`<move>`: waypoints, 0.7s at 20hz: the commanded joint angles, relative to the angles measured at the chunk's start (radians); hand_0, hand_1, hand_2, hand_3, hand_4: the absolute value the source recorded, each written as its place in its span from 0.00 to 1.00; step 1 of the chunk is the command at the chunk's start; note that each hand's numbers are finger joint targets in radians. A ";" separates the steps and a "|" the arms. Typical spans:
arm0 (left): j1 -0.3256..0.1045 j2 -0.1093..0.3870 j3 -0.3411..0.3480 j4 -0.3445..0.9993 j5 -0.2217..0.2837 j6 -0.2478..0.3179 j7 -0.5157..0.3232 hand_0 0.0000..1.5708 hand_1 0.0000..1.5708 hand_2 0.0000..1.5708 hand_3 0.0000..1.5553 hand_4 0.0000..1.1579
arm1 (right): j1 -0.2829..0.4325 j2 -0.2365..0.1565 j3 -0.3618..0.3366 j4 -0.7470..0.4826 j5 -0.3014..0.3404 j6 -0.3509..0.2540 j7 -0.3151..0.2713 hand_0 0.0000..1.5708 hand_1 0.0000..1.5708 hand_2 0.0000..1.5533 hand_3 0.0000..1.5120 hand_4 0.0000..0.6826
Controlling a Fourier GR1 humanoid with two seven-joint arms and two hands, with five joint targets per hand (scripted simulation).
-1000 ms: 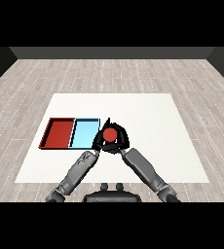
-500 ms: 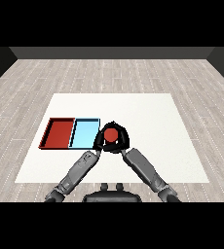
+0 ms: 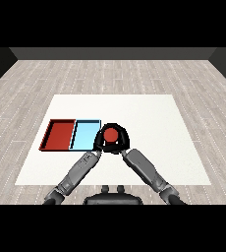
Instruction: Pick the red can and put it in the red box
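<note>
The left hand has closed in over the last second and the right now curls round the red can [image 3: 110,134] (just right of the light blue tray [image 3: 85,136]), so carrying it leftward to the red tray [image 3: 59,135] comes next.

The right hand's [image 3: 119,142] fingers hide the red can's [image 3: 110,134] sides; only its top shows.
</note>
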 commanded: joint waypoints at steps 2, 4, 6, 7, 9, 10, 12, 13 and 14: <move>0.012 -0.039 -0.083 -0.023 -0.021 0.084 0.038 1.00 1.00 0.95 0.89 0.75 | -0.023 0.025 0.035 0.021 -0.017 -0.025 -0.023 0.97 0.97 0.94 0.92 0.79; 0.000 -0.039 -0.053 0.051 0.032 0.055 -0.057 1.00 1.00 0.97 0.92 0.76 | 0.026 0.025 -0.027 0.027 -0.007 0.054 -0.057 0.96 0.96 0.94 0.92 0.80; -0.004 -0.039 -0.052 0.012 0.028 0.061 -0.028 1.00 1.00 0.97 0.92 0.76 | 0.016 0.025 0.029 0.015 -0.016 -0.011 -0.067 0.96 0.96 0.94 0.92 0.80; -0.006 -0.039 -0.037 0.003 0.037 0.048 -0.052 1.00 1.00 0.97 0.92 0.78 | 0.020 0.025 -0.008 -0.046 0.044 0.014 0.012 0.96 0.96 0.94 0.92 0.80; 0.001 -0.039 -0.051 0.030 0.058 0.053 -0.092 1.00 1.00 0.98 0.93 0.83 | 0.006 0.025 -0.008 -0.023 -0.042 0.048 -0.009 0.94 0.94 0.93 0.92 0.78; 0.011 -0.037 0.033 0.018 0.042 -0.035 -0.073 1.00 1.00 0.98 0.94 0.89 | -0.038 0.025 0.001 0.000 -0.083 0.047 0.006 0.89 0.89 0.91 0.91 0.69; -0.010 -0.040 -0.025 0.016 0.051 0.031 -0.055 1.00 1.00 1.00 0.96 0.98 | 0.010 0.025 0.010 -0.050 -0.018 0.061 0.024 0.49 0.49 0.39 0.00 0.00; -0.011 -0.040 -0.026 0.017 0.052 0.032 -0.056 1.00 1.00 1.00 0.96 0.98 | 0.031 0.025 -0.024 -0.061 0.019 0.092 0.009 0.00 0.00 0.00 0.00 0.00; -0.012 -0.040 -0.027 0.018 0.054 0.033 -0.056 1.00 1.00 1.00 0.96 0.98 | 0.034 0.025 -0.027 -0.065 0.022 0.095 0.012 0.00 0.00 0.00 0.00 0.00</move>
